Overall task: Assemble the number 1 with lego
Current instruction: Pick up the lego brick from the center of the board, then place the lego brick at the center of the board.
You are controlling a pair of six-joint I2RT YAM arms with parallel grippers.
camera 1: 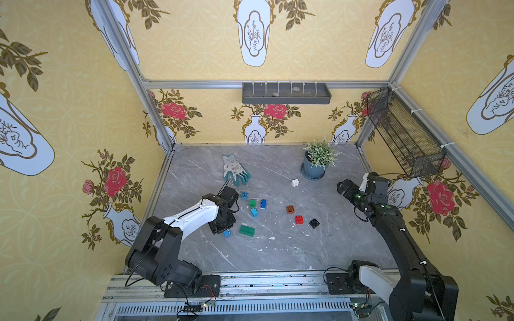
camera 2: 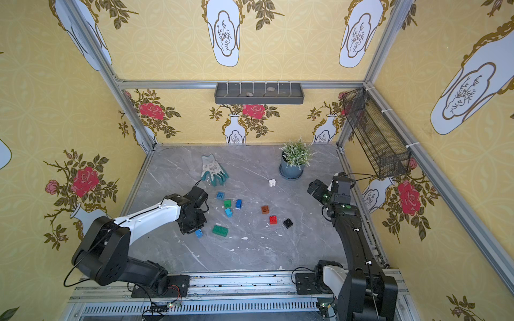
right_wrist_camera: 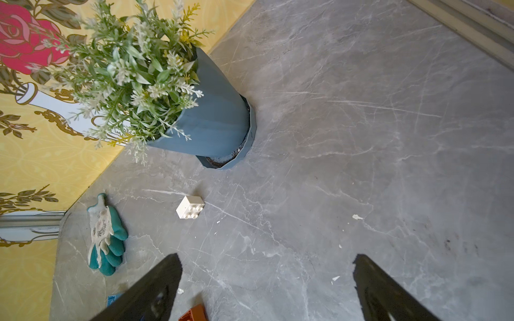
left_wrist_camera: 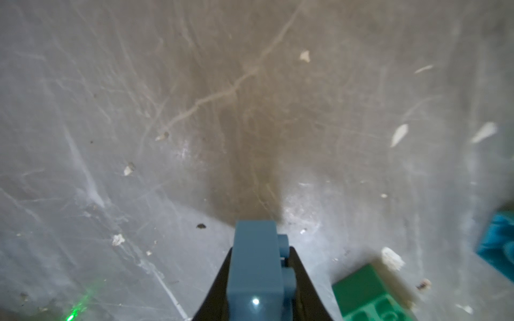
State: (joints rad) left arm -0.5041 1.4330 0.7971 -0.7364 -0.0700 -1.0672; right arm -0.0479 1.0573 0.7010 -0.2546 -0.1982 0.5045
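Observation:
My left gripper (camera 1: 224, 231) points down at the table's left middle, shut on a blue lego brick (left_wrist_camera: 254, 266) that sits between its black fingers (left_wrist_camera: 301, 278). A long green brick (camera 1: 247, 231) lies just to its right. Behind it lie several small bricks: blue (camera 1: 244, 195), green (camera 1: 252, 203), blue (camera 1: 263, 204) and light blue (camera 1: 254, 212). Orange-brown (camera 1: 290, 209), red (camera 1: 299, 219) and black (camera 1: 314, 223) bricks lie in the middle. A white brick (right_wrist_camera: 190, 208) lies near the plant. My right gripper (right_wrist_camera: 267, 259) hovers open and holds nothing at the right side.
A green and white glove (camera 1: 235, 170) lies at the back middle. A potted plant (camera 1: 317, 161) stands at the back right. A grey shelf tray (camera 1: 286, 93) hangs on the back wall, a mesh basket (camera 1: 403, 133) on the right wall. White flecks dot the table.

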